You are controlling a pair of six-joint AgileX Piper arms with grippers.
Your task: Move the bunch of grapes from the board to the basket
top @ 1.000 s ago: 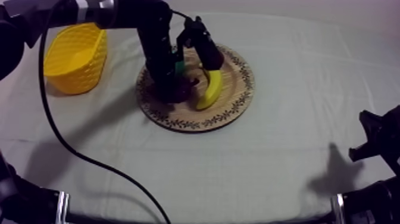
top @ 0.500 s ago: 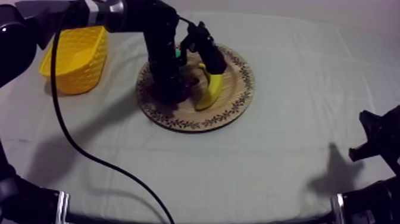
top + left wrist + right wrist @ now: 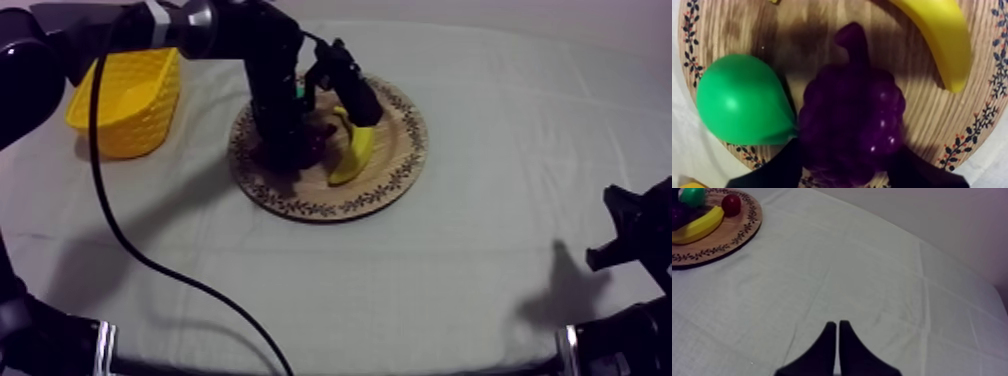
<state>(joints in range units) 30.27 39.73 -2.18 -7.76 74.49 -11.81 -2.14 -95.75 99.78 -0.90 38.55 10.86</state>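
Observation:
The purple bunch of grapes (image 3: pixel 852 120) lies on the round wooden board (image 3: pixel 922 115), stem pointing away, and touches a green pear (image 3: pixel 742 105). My left gripper (image 3: pixel 844 165) is down over it, one black finger (image 3: pixel 767 172) pressed against each side, shut on the bunch. From above, the left arm reaches in from the upper left and covers the grapes; its gripper (image 3: pixel 292 150) sits on the board (image 3: pixel 400 170). The yellow basket (image 3: pixel 125 95) stands left of the board. My right gripper (image 3: pixel 630 240) rests low at the right, its fingers (image 3: pixel 828 338) together as a wedge.
A banana (image 3: pixel 355 150) lies on the board just right of the grapes, close to the left gripper. A small red fruit (image 3: pixel 731 204) sits near the board's far rim. Bare cloth stretches between the board and the right gripper (image 3: pixel 837 325).
Over the last second the left arm shifted slightly and settled lower onto the grapes; in the last half second it has moved only slowly. The right arm has not moved.

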